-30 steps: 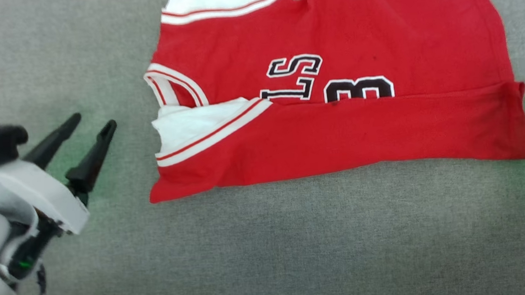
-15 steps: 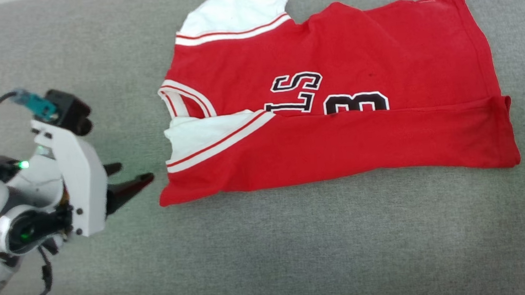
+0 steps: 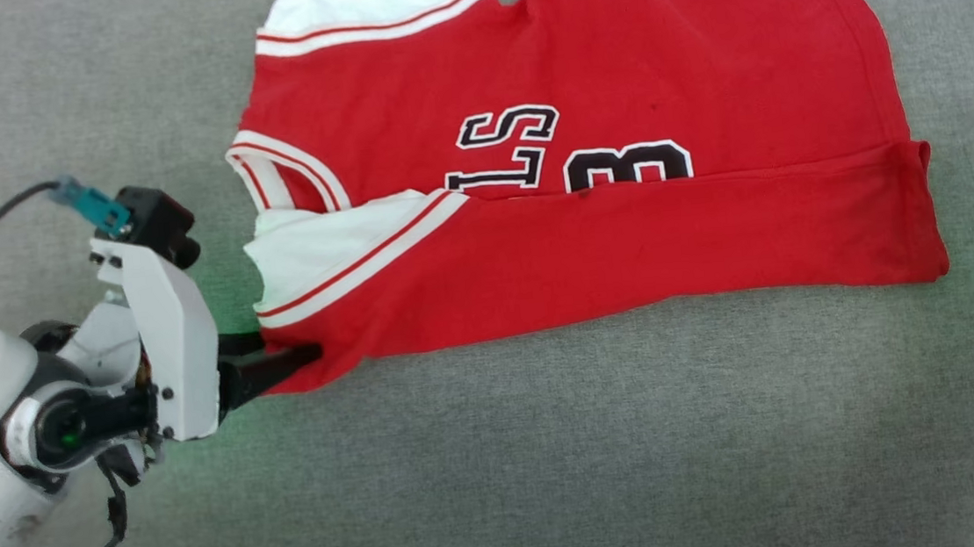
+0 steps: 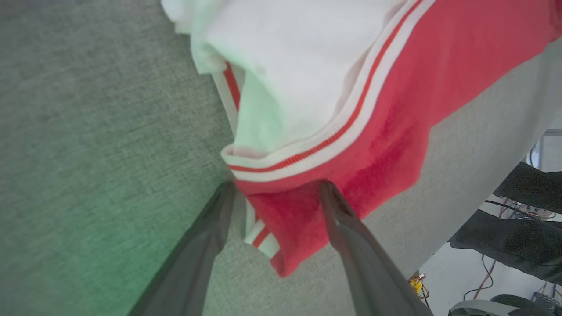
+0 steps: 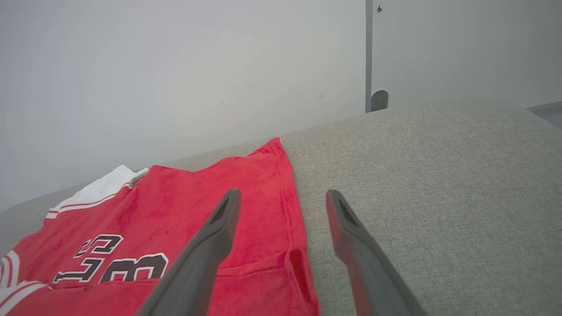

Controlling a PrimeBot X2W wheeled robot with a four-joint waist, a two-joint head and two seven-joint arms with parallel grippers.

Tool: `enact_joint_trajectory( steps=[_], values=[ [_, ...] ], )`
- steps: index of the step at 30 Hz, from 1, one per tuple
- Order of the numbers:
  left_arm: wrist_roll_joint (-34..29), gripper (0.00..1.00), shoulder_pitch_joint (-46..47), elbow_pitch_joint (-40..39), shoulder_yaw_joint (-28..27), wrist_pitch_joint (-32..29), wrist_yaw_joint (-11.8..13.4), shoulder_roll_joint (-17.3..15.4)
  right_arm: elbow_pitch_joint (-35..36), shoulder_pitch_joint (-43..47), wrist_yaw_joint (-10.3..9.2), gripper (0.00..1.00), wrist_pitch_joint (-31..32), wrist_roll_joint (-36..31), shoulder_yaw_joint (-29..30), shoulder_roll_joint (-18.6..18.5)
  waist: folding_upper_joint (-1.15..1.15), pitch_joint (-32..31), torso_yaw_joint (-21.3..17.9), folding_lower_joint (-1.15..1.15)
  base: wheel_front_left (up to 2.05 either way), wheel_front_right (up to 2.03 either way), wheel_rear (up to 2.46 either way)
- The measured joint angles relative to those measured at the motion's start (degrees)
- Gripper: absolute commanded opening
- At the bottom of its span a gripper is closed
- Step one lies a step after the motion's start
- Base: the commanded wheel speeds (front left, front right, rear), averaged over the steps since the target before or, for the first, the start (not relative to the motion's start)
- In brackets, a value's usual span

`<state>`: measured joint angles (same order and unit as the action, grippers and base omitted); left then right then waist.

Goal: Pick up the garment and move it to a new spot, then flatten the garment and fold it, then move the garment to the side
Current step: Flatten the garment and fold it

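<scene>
Across the far part of the grey surface point(image 3: 556, 461) lies the garment point(image 3: 653, 56), spread flat. Its near long edge is folded up to the black lettering, collar toward the left edge. Left gripper point(image 4: 276, 188) spread wide, straddling the garment's near-left corner; cloth sits between the fingers, not pinched. Right gripper point(image 5: 283, 195) wide open, empty, just beside the garment's right end.

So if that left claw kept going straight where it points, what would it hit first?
The garment: its near red corner lies between the open fingers of the left gripper, so it would meet cloth almost at once. Whether a finger is beneath the cloth is unclear.
</scene>
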<state>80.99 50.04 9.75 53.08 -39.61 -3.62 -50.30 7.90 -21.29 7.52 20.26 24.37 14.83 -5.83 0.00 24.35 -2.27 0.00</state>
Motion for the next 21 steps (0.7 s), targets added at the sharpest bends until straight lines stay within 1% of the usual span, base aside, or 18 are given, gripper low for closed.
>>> enact_joint_trajectory(
  steps=[6,7,8,9,10,14,19,21],
  values=[
    [1.2,1.00,-0.5,1.3,-0.3,0.3,-1.3,0.7,0.3,-0.5,0.00,1.00,0.4,0.2,0.5,0.0,0.00,1.4,-1.0,0.00,0.00,0.00,0.00],
    [1.3,0.84,-0.5,1.5,-0.4,0.3,-1.4,0.7,0.3,-0.5,0.00,1.00,0.7,0.2,0.4,-0.1,0.00,1.5,-1.1,0.00,0.00,0.00,0.00],
    [1.5,0.41,-0.5,1.7,-0.5,0.3,-1.5,0.8,0.3,-0.6,0.00,1.00,1.1,0.2,0.2,-0.3,0.00,1.6,-1.2,0.00,0.00,0.00,0.00],
    [1.6,0.12,-0.4,1.8,-0.5,0.3,-1.6,0.8,0.3,-0.6,0.00,1.00,1.6,0.2,-0.1,-0.5,0.00,1.7,-1.4,0.00,0.00,0.00,0.00],
    [1.7,0.00,-0.4,2.1,-0.6,0.3,-1.9,0.8,0.2,-0.6,0.00,1.00,2.5,0.1,-0.5,-0.9,0.00,1.8,-1.4,0.00,0.00,0.00,0.00],
    [2.1,0.00,-0.4,2.4,-0.6,0.3,-2.2,1.5,0.1,-0.2,0.00,1.00,8.9,-0.2,-3.6,-4.3,0.00,1.9,-1.4,0.00,0.00,0.00,0.00],
    [2.1,0.00,-0.4,2.7,-0.5,0.6,-2.6,2.0,0.5,1.0,0.00,1.00,21.5,-0.3,-9.2,-11.0,0.00,1.8,-1.1,0.00,0.00,0.00,0.00],
    [2.1,0.00,-0.2,2.6,-0.5,0.6,-2.9,2.1,1.3,0.8,0.00,1.00,25.9,-0.6,-10.3,-13.3,0.00,1.9,-0.9,0.00,0.00,0.00,0.00]
  ],
)
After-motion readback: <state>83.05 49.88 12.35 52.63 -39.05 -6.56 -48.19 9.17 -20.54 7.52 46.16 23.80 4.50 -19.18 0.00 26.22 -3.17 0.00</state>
